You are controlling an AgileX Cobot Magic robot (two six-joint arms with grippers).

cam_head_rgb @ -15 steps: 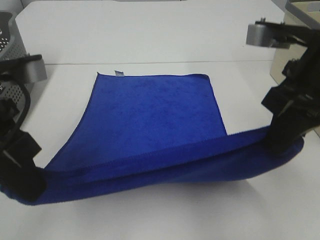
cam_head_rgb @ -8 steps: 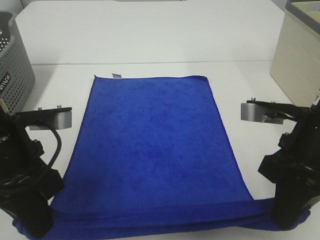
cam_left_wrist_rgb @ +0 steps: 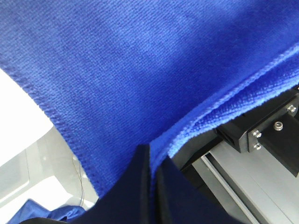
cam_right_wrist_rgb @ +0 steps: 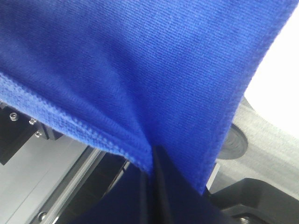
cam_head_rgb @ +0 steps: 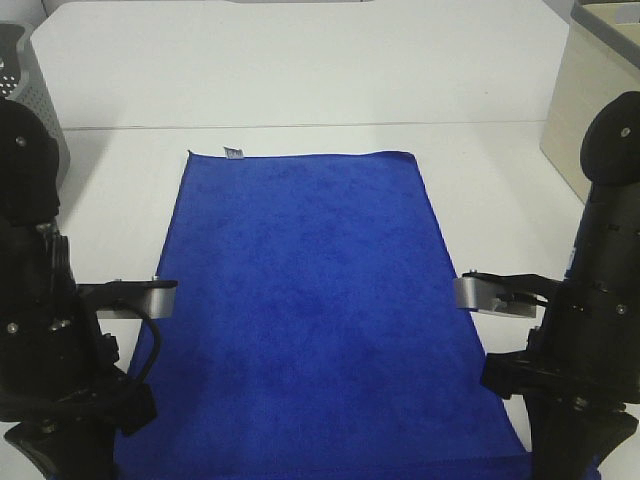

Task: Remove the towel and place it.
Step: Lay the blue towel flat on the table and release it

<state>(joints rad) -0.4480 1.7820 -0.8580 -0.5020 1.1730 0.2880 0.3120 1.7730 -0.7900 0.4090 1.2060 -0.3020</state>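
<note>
No readable text — towel tag (cam_head_rgb: 234, 152) too small

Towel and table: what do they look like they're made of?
The towel looks like plush microfibre, deep blue and matte: the wrist views show a fine pile and a stitched hem. The table looks like smooth white laminate or painted board, with no grain showing; I cannot tell which.

The towel (cam_head_rgb: 300, 300) is plush cloth, deep blue and matt, with a fine ribbed pile and a stitched hem. The table (cam_head_rgb: 300, 80) is white, smooth and slightly shiny. The fingers (cam_left_wrist_rgb: 130, 196) look like matt black plastic. The basket (cam_head_rgb: 30, 70) is grey perforated plastic.
</note>
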